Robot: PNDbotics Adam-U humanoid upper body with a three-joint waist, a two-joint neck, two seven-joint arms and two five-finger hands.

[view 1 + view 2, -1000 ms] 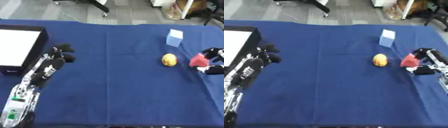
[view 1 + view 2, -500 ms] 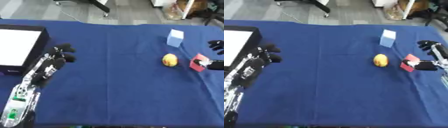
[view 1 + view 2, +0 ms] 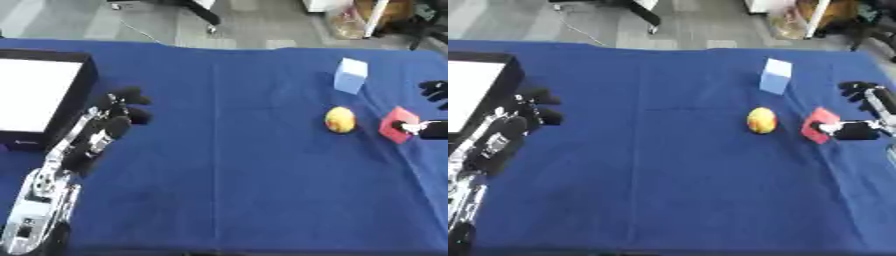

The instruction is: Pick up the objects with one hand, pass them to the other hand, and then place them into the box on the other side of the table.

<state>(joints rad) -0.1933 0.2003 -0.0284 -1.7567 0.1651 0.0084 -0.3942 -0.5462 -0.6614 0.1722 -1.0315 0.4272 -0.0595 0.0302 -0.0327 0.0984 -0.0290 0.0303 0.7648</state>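
Blue cloth-covered table [image 3: 236,190]. Landmark: small yellow-orange rounded fruit-like object [image 3: 761,120], right of centre.

Small red block [image 3: 819,124] — just right of the fruit, tilted up on an edge rather than lying flat. Right hand [image 3: 866,112] at its far right side: thumb tip reaching over the block's middle, the other fingers spread straight and raised well above it, not closed round it. So the hand is wide, at the block but not holding.

Pale blue upright block [image 3: 776,82] — beyond the fruit, slightly to its right, apart from both.

Black-walled box with white interior [image 3: 39,97] — far left of the fruit, at the table's left edge. Left hand [image 3: 109,127] hovers just beside the box's right wall, fingers relaxed, holding nothing.

Handling judgement: the red block looks small, rigid, light; flat faces should suit a pinch across two opposite sides, thumb on one, fingers on the other. Tilted as it stands, it may tip or skid on the cloth if pushed from one side only. The fruit is round and likely to roll; a cupping hold from above would suit it.
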